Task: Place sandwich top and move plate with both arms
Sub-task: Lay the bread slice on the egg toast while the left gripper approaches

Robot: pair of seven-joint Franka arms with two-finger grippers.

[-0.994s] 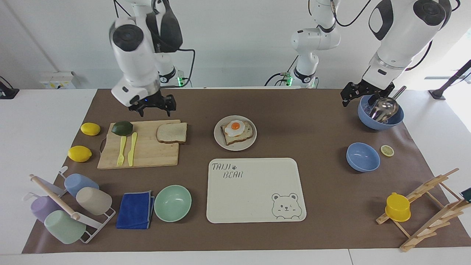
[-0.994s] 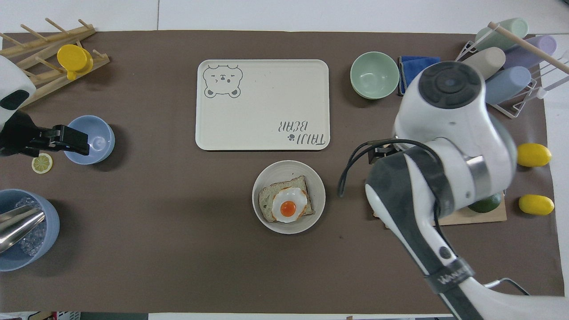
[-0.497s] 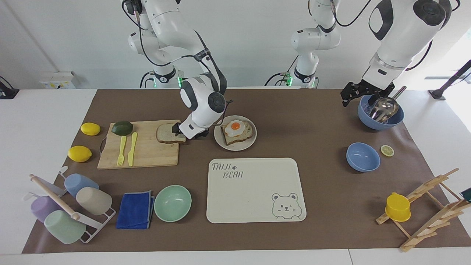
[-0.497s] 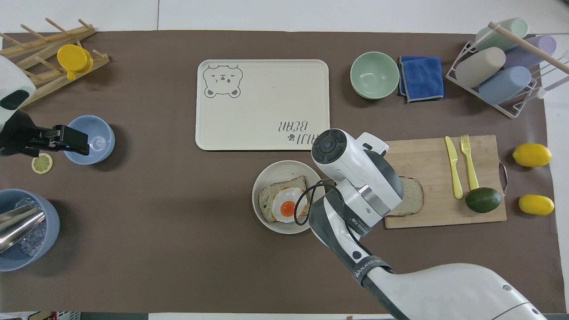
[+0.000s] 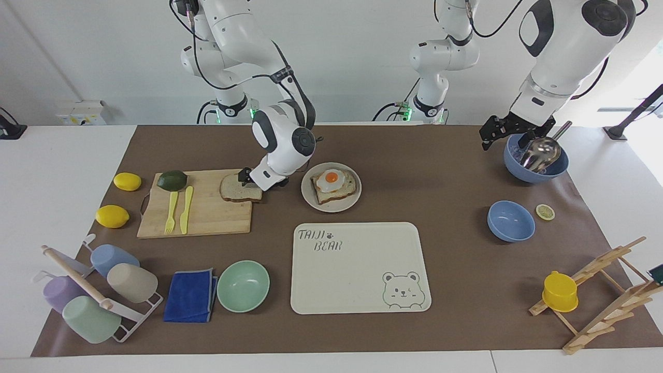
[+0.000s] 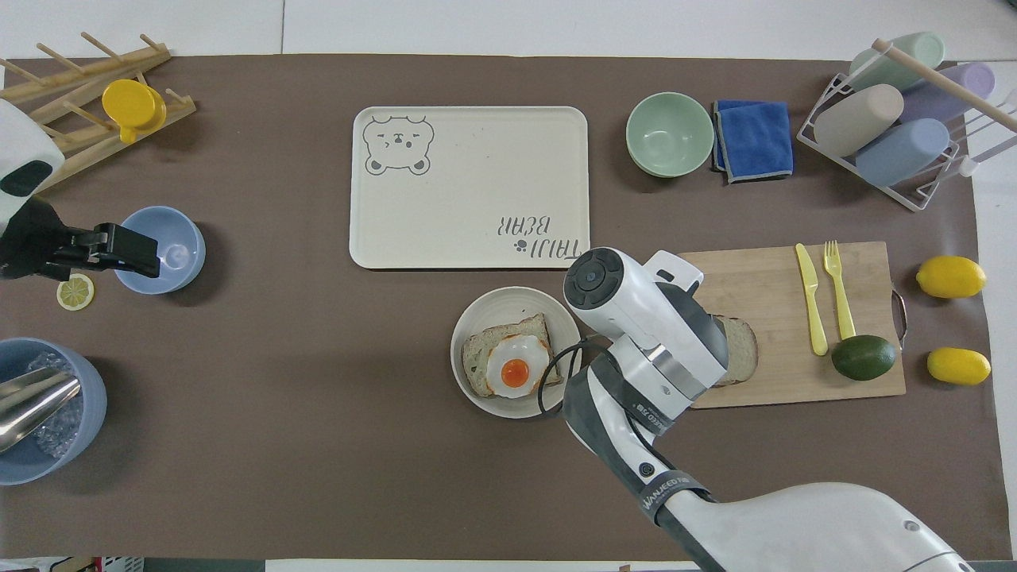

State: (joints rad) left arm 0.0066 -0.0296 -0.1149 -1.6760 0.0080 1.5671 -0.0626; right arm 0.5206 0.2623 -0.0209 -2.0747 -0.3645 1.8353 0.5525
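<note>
The sandwich top (image 5: 235, 189) is a plain bread slice lying on the wooden cutting board (image 5: 207, 220), at the board's corner beside the plate; it also shows in the overhead view (image 6: 744, 349). The plate (image 5: 311, 200) holds a bread slice with a fried egg (image 5: 331, 181). My right gripper (image 5: 252, 180) is low at the slice's edge on the plate's side, and the arm's wrist hides it from above. My left gripper (image 5: 488, 137) hangs high over the small empty blue bowl, and the left arm waits there.
A cream bear-printed tray (image 5: 357, 269) lies farther from the robots than the plate. A mint bowl (image 5: 243, 286), a blue cloth (image 5: 190, 295) and a cup rack (image 5: 98, 295) are toward the right arm's end. An empty blue bowl (image 5: 510, 221) and a wooden rack (image 5: 601, 290) are toward the left arm's end.
My right arm swung from high over the board's plate-side edge down to the bread slice, then shifted slightly. The slice, the plate and my left arm have not moved.
</note>
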